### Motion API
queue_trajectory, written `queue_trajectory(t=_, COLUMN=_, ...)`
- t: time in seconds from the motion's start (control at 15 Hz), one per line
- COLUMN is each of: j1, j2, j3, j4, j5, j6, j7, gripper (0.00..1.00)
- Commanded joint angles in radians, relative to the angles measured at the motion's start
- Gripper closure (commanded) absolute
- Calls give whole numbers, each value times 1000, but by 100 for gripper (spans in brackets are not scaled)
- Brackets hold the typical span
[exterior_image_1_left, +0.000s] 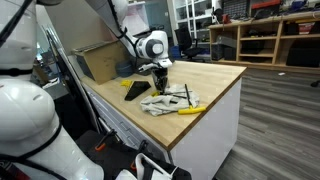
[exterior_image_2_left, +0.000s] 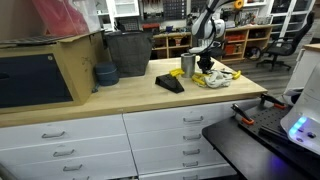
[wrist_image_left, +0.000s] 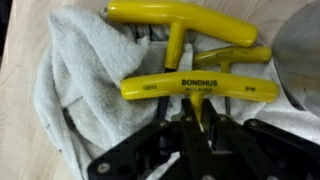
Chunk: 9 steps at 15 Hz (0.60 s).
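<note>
1. The tabletop is a light wood slab, shown in both exterior views. White drawer fronts sit below it.
2. A cardboard box stands at the far end of the tabletop, well apart from the work area.
3. The arm reaches down over the tabletop, and its wrist is directly above the towel.
4. A dark bin stands by the box. A blue bowl sits just in front of the bin.
5. The white towel lies crumpled on the tabletop and carries the tools.
6. A black wedge-shaped block lies near the towel and does not touch it.
7. A metal cup stands upright just beside the towel. The wrist view shows its grey wall at the right edge.
8. Four yellow T-handle keys lie on the towel, among them the far key, the middle key and the nearest T-handle key. The handle of the nearest one is marked BONDHUS.
9. The claw is clenched. Its fingers are drawn in close on either side of the stem of the nearest T-handle key, directly below its crossbar. The key rests on the towel.
</note>
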Motion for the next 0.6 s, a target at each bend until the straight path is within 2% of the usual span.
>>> queue_trajectory(t=0.0, j1=-57, j2=-148, j3=13, j4=-99, j5=53, j6=-20, j7=-129, gripper=97)
queue_trajectory(t=0.27, j1=-131, j2=-249, j3=11, j4=-123, j5=171, j6=-96, j7=-300, gripper=97)
queue_trajectory(t=0.53, j1=-176, j2=-336, j3=-1, j4=-110, j5=295, j6=-212, j7=-414, gripper=97)
